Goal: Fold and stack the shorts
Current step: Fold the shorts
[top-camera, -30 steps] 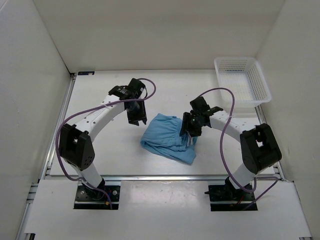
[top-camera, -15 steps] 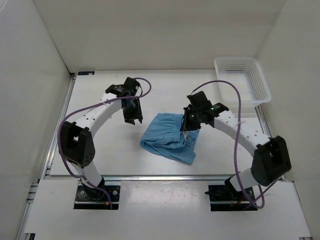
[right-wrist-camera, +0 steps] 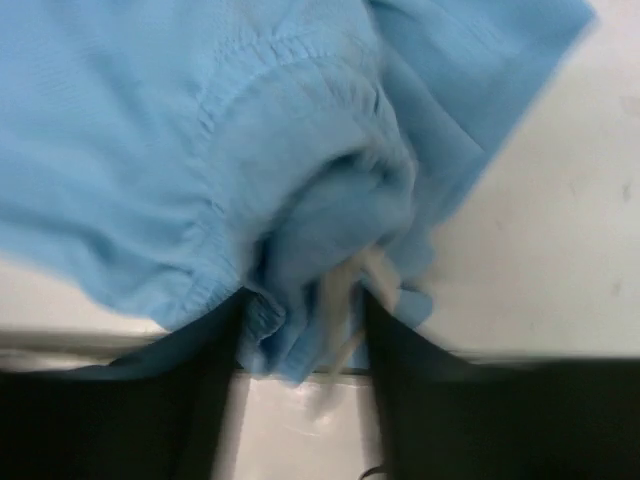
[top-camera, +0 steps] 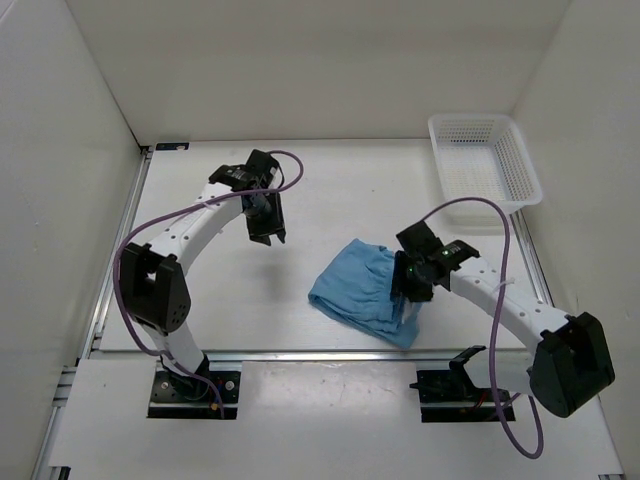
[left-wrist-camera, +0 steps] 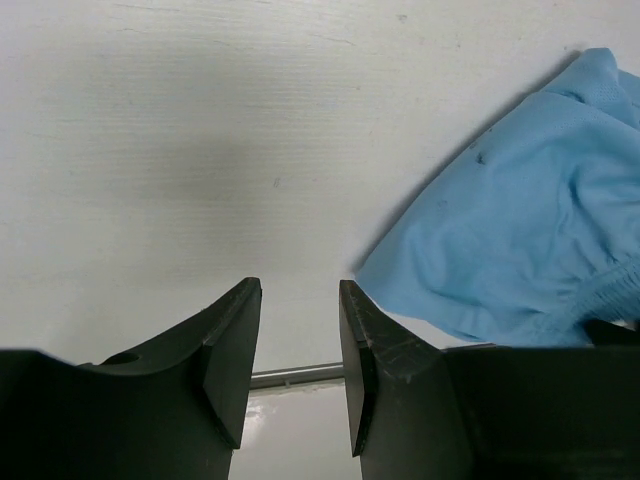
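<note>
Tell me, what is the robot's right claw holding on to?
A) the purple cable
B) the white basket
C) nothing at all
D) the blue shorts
C: in the right wrist view, the right gripper has the blue fabric of the shorts loose between its opening fingers.

- shorts: on the table, right of centre, near the front edge
- right gripper: at the shorts' right edge, cloth between its fingers
- left gripper: behind and left of the shorts, apart
- basket: far right corner
</note>
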{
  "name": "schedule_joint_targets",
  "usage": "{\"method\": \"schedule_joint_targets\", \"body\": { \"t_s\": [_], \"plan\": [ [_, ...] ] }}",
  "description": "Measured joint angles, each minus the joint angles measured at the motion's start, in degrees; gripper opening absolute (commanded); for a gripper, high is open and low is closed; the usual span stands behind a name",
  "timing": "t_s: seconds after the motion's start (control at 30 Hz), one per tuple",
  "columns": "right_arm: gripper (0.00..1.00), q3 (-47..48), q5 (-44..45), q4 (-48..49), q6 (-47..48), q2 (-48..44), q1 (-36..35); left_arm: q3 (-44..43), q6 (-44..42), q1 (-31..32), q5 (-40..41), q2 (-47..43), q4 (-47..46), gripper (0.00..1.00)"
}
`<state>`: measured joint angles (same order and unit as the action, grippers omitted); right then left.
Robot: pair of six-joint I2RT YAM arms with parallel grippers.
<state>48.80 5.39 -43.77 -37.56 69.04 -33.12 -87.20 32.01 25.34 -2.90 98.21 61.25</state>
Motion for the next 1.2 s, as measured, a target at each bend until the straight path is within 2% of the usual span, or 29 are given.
{"method": "schedule_joint_targets", "body": {
  "t_s": [0.03, 0.07, 0.37, 0.57, 0.67, 0.7, 0.8, 0.9, 0.93, 1.03, 1.13, 1.2],
  "plan": [
    [0.97, -1.6, 1.4, -0.6, -1.3, 0.0, 0.0, 0.0, 0.0, 0.1, -0.2, 0.2, 0.0, 0.48],
    [1.00, -2.9, 2.6, -1.2, -2.3, 0.0, 0.1, 0.0, -0.1, 0.3, -0.3, 0.5, -0.1, 0.48],
    [0.99, -5.3, 5.3, -0.8, -7.3, 0.8, 2.6, 0.0, -0.7, 1.1, -1.4, 3.8, -0.4, 0.48],
    [0.69, -13.6, -3.1, 10.1, -8.7, 2.7, 9.7, 0.0, -0.7, 1.1, -1.6, 3.8, -0.7, 0.48],
    [0.20, -13.6, -7.0, 15.4, -7.7, 5.2, 9.6, 0.1, -0.7, 1.1, -1.6, 3.8, -0.9, 0.48],
    [0.13, -13.2, -8.0, 16.4, -7.0, 6.6, 9.2, 0.1, -0.7, 1.1, -1.6, 3.8, -1.0, 0.48],
    [0.00, -8.5, -8.9, 17.8, -5.5, 12.0, 6.8, 0.2, -0.7, 1.1, -1.6, 3.7, -1.0, 0.48],
    [0.00, -0.2, -9.6, 18.3, -3.5, 20.7, 4.1, 0.4, -0.7, 0.9, -1.1, 3.5, -1.3, 0.48],
    [0.12, 3.5, -10.0, 18.2, -2.5, 24.3, 3.6, 0.6, -0.8, 0.6, -1.0, 3.5, -1.3, 0.48],
    [0.69, 17.6, -10.3, 16.5, 0.8, 35.1, 3.1, 1.6, -0.8, -0.6, -1.0, 3.0, -1.5, 0.50],
    [0.95, 32.0, -9.1, 14.8, 4.0, 43.6, 3.1, 2.9, -0.8, -1.9, -0.7, 2.4, -1.3, 0.51],
    [1.00, 38.2, -7.8, 13.2, 5.6, 45.3, 3.1, 4.0, -0.9, -2.8, -0.4, 1.7, -1.3, 0.51]
  ]
}}
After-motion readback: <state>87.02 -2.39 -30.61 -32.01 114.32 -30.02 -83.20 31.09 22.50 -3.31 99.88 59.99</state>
